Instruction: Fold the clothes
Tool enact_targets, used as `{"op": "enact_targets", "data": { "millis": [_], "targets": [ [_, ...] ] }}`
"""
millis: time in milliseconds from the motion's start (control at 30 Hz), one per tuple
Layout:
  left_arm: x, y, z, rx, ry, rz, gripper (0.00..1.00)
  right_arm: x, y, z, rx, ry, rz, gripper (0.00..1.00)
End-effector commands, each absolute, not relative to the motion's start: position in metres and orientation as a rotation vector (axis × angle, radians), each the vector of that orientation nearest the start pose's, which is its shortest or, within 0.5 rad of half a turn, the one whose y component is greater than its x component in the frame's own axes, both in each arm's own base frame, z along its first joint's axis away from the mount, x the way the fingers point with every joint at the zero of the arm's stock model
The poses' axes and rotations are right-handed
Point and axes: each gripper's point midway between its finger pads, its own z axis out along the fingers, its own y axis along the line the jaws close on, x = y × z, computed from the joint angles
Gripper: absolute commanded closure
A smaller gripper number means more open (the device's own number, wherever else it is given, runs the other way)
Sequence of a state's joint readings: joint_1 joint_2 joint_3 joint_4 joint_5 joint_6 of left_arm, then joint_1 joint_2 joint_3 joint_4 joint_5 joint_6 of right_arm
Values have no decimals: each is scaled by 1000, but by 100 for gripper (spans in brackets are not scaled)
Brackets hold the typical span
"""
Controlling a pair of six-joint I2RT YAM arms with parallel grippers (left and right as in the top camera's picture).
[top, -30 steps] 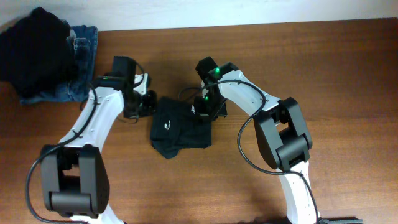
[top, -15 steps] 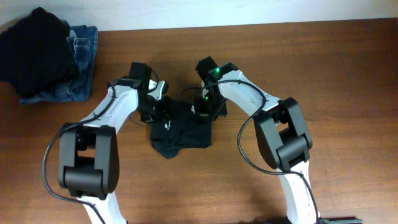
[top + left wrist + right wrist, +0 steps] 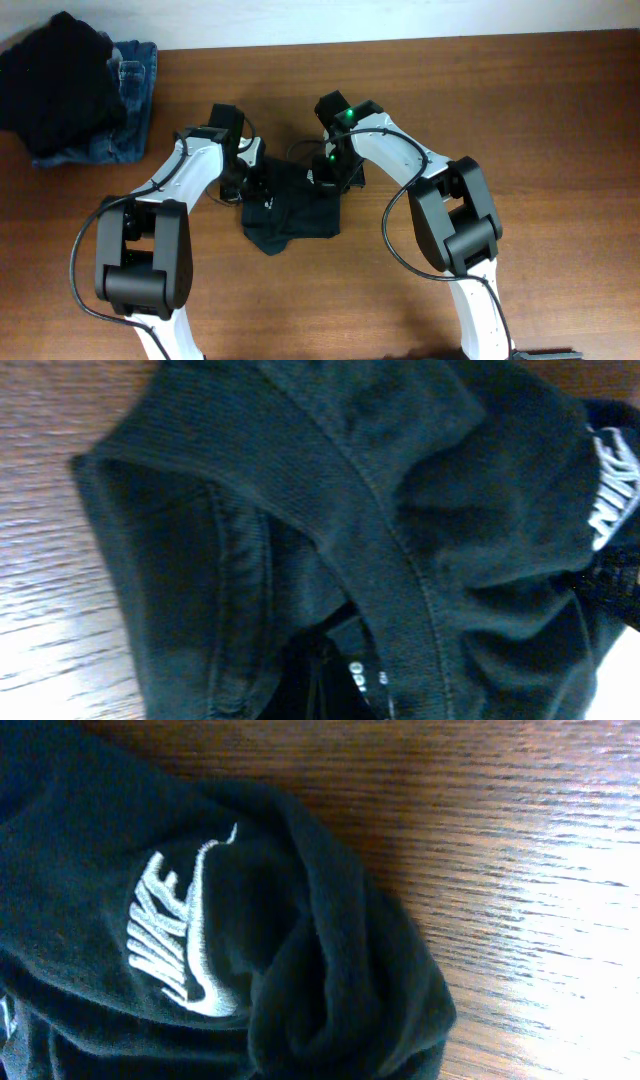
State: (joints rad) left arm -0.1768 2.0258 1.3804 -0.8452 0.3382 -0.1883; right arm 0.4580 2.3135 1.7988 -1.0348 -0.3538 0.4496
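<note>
Looking at a dark T-shirt [image 3: 290,205] bunched into a lump out on the wooden worktop [image 3: 520,120], well apart from the jeans [image 3: 135,100] and the black heap [image 3: 55,80] off past its far-left side. Not spread flat at all, more of a half-crumpled wad with the white logo [image 3: 175,940] facing up and the ribbed collar [image 3: 380,560] showing toward its left side. Got left fingers [image 3: 250,178] down at the shirt's far-left edge and right fingers [image 3: 328,176] down at its far-right corner, so one pair per side, both touching the cloth or as good as. Both pairs closed up tight, no gap worth mentioning. No telling from either wrist view about cloth actually pinched in there, just fabric filling the lens. Key thing for the next move, going by this: shirt lying on both the far and near sides of both sets of fingers, long axis running roughly far-to-near, with a little tail poking out at the near-left. Neither pair really nearer, pretty much even. Guessing a pull apart along that far edge to get it flat before any fold. Way early in the job, by the look of it.
</note>
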Motion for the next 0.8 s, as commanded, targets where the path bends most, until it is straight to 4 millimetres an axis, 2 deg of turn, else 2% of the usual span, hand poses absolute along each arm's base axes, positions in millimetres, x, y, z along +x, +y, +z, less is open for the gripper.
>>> {"op": "enact_targets", "data": {
  "millis": [0,167,333,367,533,767],
  "targets": [
    [373,-112,4,-22,3104,-434,98,377,231,-6,11,3236,405,96],
    [370,-111,-7,-23,3133,-424,98,377,231,-6,11,3236,405,96],
    [363,-103,-30,-36,3194,-353,98,376,231,-6,12,3240,403,96],
    [361,-95,-35,-38,3209,-274,98,376,231,-6,11,3241,402,96],
    [354,-68,-37,-69,3245,-92,98,376,231,-6,11,3241,402,96],
    [342,-23,-35,-205,3301,38,99,375,230,-6,12,3244,400,96]
  ]
}}
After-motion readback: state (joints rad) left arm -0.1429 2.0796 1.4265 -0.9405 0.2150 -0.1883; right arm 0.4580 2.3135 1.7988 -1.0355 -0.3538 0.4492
